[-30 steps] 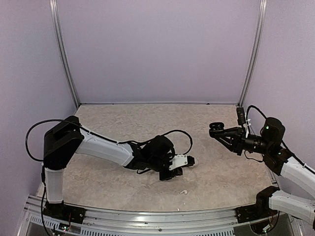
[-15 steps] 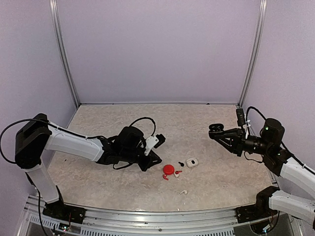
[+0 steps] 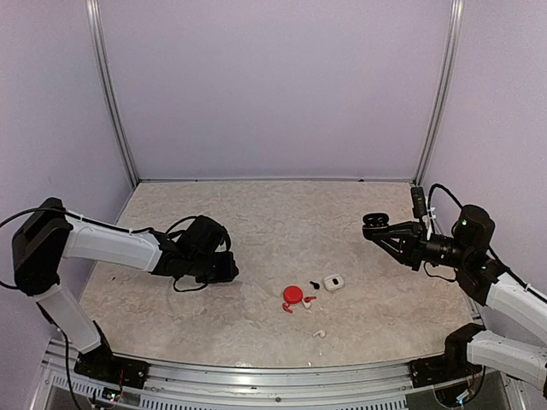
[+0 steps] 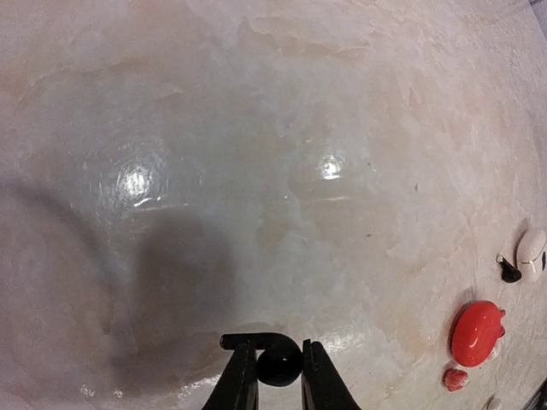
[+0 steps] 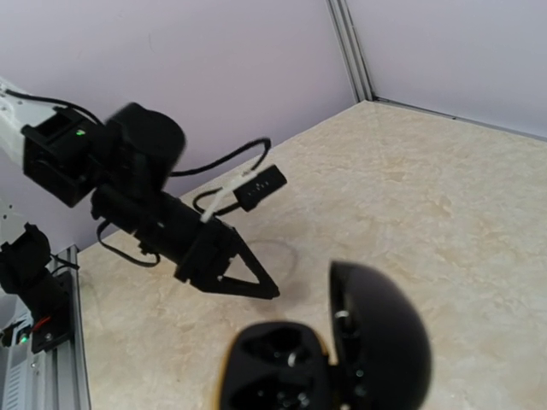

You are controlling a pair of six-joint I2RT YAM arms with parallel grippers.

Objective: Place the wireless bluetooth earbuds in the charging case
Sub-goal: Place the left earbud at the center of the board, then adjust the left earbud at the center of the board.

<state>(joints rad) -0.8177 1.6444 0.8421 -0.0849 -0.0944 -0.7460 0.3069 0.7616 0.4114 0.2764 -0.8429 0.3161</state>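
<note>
Glossy tabletop (image 4: 256,128), smooth black plastic case (image 5: 369,340)

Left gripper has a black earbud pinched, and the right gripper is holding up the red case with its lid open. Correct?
Not quite: the right gripper holds the black case, lid open, as the right wrist view shows. The red case lies on the table. The left gripper does pinch a black earbud.

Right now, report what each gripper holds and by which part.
Left gripper pinches a black earbud by its rounded body. Right gripper holds the open black charging case; which part it clamps is hidden.
</note>
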